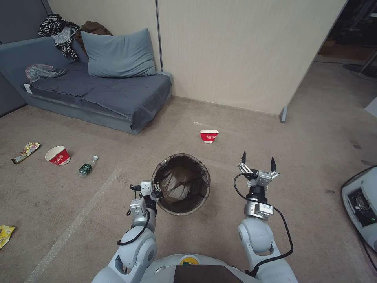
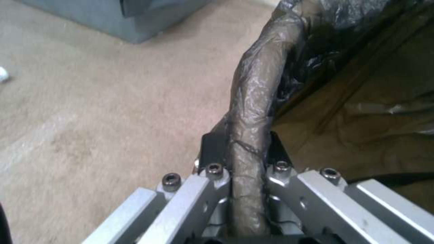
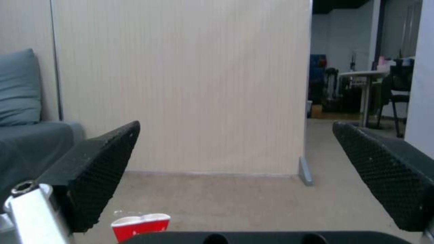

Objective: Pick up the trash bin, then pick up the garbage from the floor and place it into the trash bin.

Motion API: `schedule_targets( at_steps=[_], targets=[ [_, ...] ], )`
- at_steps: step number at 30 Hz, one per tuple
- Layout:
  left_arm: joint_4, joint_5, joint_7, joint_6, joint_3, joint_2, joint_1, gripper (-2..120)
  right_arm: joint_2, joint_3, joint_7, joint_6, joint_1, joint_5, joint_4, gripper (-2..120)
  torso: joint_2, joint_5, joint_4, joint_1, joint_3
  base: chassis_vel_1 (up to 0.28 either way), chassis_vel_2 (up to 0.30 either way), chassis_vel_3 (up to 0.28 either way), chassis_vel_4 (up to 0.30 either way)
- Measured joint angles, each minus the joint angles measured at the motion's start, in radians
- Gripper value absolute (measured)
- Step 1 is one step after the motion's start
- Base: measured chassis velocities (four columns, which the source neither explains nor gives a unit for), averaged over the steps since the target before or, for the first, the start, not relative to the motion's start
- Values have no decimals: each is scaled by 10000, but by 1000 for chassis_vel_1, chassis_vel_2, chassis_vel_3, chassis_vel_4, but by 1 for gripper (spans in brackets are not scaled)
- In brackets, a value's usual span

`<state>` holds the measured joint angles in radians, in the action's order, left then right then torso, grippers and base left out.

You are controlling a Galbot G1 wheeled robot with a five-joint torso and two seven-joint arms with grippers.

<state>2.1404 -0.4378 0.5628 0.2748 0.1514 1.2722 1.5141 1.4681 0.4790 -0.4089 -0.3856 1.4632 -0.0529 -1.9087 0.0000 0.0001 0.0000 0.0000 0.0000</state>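
The left gripper is clenched on the rim of the trash bin, a small round bucket lined with a crinkled dark brown bag. In the left wrist view the gripper's black fingers pinch the bag-wrapped rim from both sides, the film bunched and glossy between them. The bin sits in front of the robot, its mouth open to the head camera, above a beige short-pile carpet.

The right gripper hangs beside the bin on the robot's right, apart from it, its fingers spread wide and holding nothing; their pads are dark and finely dimpled.

Litter lies scattered on the carpet: a squashed red-and-white paper cup beyond the bin, another red cup standing upright to the left, a small clear bottle with a green label just beside it, a multicoloured wrapper and a yellow wrapper nearer the left edge.

A low grey fabric sofa with a blue-grey pillow stands against a pale ribbed panel wall.
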Motion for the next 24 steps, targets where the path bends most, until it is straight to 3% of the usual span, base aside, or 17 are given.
schedule_targets(
  at_steps=[24],
  targets=[
    [163, -899, 165, 682, 329, -576, -77, 3, -129, 239, 132, -341, 158, -6, -79, 100, 0, -2, 0, 0, 0, 0, 0, 0, 0]
  ],
)
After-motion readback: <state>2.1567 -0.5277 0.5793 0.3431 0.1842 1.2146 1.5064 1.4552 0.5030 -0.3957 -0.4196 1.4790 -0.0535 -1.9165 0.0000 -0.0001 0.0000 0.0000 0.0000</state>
